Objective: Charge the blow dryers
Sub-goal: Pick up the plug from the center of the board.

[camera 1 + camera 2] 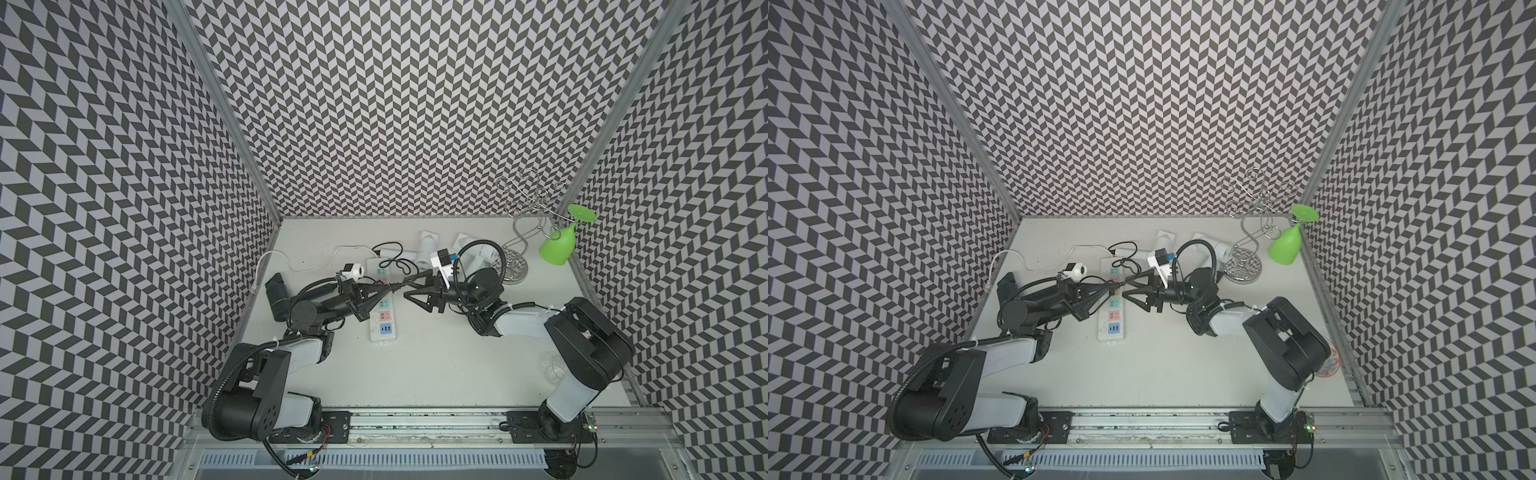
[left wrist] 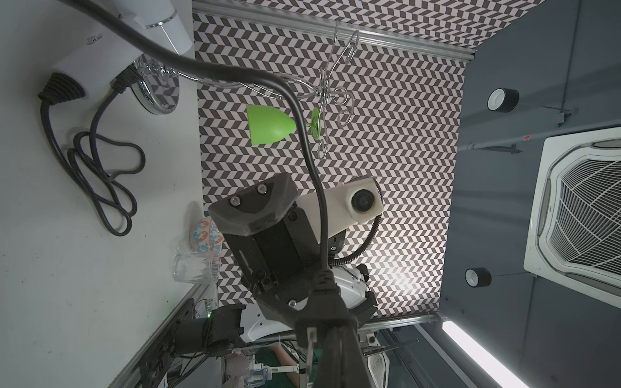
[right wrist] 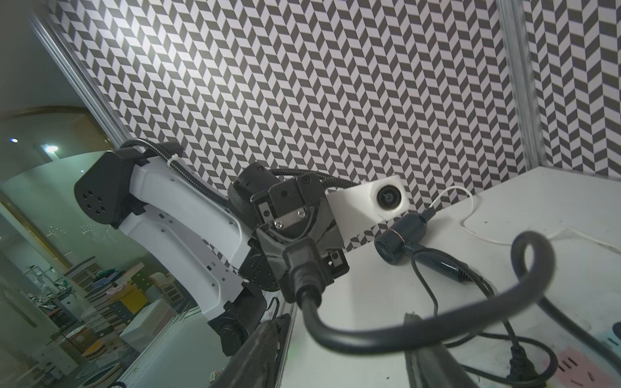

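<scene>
1. Blow dryers [image 1: 424,249]: two white, lying side by side at the back of the table [image 1: 436,365], just past the far end of the power strip [image 1: 382,330]. A black blow dryer [image 1: 276,296] lies at the left edge beside the wall. All rest flat and apart from the strip, likely so that only the leads need to travel.
2. Plug [image 2: 324,314]: clenched in the left gripper [image 1: 386,287] and lifted clear above the far half of the power strip, with a metal prong showing in the left wrist view. Probably held in the air so it can be turned or regripped before going into a socket.
3. Cord [image 3: 369,332]: springs away from the plug in a stiff loop, seemingly back toward the white pair. Cannot tell which dryer it belongs to.
4. Right gripper [image 1: 409,289]: faces the left one tip to tip, released. Jaws are parted, with the cord crossing over one finger [image 3: 418,352] just behind the plug, not pinching it. Looks placed to steady or take over the plug.
5. Sockets are partly hidden under both arms, so cannot tell whether any is filled.
</scene>
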Robot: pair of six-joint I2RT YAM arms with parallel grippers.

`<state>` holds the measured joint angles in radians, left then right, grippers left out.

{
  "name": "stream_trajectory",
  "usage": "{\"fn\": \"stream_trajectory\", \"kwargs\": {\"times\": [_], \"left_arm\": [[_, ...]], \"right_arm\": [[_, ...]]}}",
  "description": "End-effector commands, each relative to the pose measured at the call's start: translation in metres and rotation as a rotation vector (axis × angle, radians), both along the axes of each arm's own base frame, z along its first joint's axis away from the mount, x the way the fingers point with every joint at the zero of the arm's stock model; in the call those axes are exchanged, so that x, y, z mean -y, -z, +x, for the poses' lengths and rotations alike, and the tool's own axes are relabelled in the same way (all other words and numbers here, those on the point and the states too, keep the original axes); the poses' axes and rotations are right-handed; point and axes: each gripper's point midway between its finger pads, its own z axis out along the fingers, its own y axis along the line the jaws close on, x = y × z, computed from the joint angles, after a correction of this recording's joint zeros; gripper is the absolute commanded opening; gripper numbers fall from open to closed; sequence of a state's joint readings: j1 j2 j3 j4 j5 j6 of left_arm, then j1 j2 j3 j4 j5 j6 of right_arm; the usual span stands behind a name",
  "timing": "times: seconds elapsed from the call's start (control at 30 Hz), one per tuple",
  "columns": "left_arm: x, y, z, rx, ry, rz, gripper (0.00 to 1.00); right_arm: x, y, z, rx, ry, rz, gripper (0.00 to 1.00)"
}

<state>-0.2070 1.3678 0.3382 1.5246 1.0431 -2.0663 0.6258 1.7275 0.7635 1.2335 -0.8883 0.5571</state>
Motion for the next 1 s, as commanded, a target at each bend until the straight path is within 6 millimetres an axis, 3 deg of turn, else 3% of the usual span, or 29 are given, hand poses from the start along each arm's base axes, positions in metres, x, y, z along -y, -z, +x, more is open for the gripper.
{"fn": "stream_trajectory", "kwargs": {"times": [0.0,0.6,0.97], "left_arm": [[-0.003,-0.024,-0.027,-0.054,0.11,-0.092,0.0],[-0.003,-0.017,-0.025,-0.074,0.116,-0.104,0.0],[-0.003,-0.015,-0.022,-0.076,0.114,-0.101,0.0]], "right_arm": [[0.003,-0.034,-0.014,0.114,-0.043,0.128,0.59],[-0.021,-0.026,-0.019,0.102,-0.128,0.098,0.36],[-0.021,-0.013,-0.019,0.089,-0.12,0.067,0.38]]}}
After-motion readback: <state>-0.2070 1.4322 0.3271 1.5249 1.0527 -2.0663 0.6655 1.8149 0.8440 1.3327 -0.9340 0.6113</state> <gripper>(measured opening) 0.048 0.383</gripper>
